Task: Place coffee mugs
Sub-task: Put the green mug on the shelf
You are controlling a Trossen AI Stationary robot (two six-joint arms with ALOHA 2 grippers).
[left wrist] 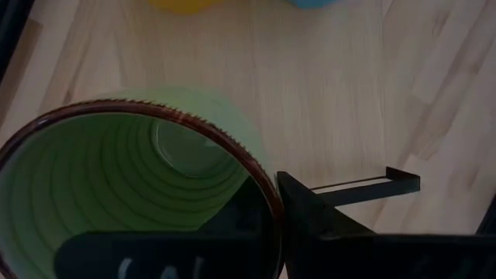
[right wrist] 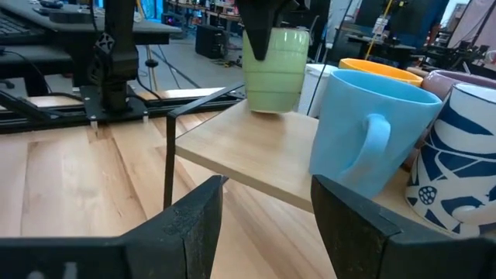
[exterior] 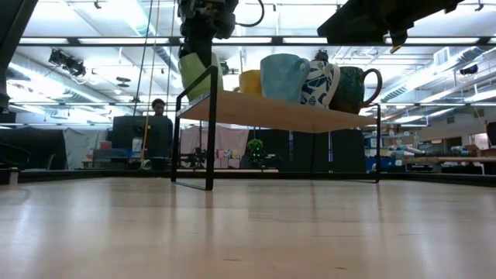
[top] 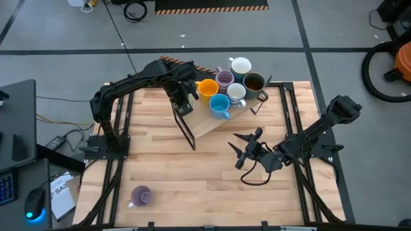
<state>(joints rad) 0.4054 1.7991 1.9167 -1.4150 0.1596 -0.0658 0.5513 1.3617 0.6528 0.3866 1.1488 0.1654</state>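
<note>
Overhead straight down, table-level across, two close wrist views; all sharing the shelf (top: 212, 122).

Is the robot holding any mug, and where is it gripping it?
Left end effector grips the green mug by its rim. Right end effector holds nothing.

We see a pale butcher-block wood table (top: 192, 179), matt and smooth, its planks showing grain. On it stands a light wooden shelf board (right wrist: 256, 151) on thin black metal legs (right wrist: 168, 159). The glazed ceramic pale green mug (right wrist: 275, 66) looks glossy and ribbed, with a brown rim. The light blue ceramic mug (right wrist: 372, 132) has a smooth satin glaze. The right claw (right wrist: 267, 225) has matt black plastic fingers.
</note>
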